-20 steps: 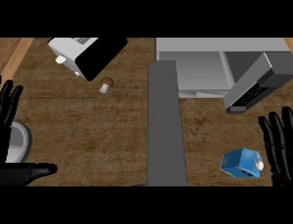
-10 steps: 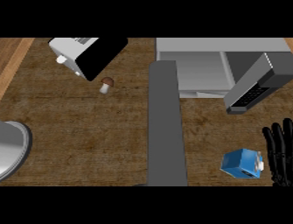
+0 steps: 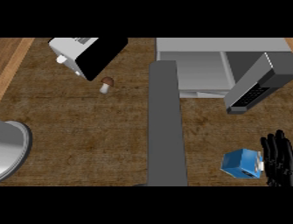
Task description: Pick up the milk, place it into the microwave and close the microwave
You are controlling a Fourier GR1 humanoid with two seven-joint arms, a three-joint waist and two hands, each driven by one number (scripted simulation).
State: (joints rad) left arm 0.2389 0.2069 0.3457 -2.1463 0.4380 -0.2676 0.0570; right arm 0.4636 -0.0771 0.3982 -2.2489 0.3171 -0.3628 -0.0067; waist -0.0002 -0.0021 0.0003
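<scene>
Milk point(image 3: 243, 163) sits on the counter point(image 3: 78, 122) at lower right, blue carton, upright as far as we can tell. Our right hand point(image 3: 281, 159) has dropped lower in view than a second ago and now sits just beside the carton's right face, fingers straight, not curled round it, so no grasp yet. Our left hand is gone from view; a grey rounded shape point(image 3: 0, 151) at the left edge is no longer covered by it. Microwave point(image 3: 200, 70) is open, door point(image 3: 262, 83) swung out, well apart from the milk. We judge this as pre-grasp: next we need fingers wrapping the carton before any lift
</scene>
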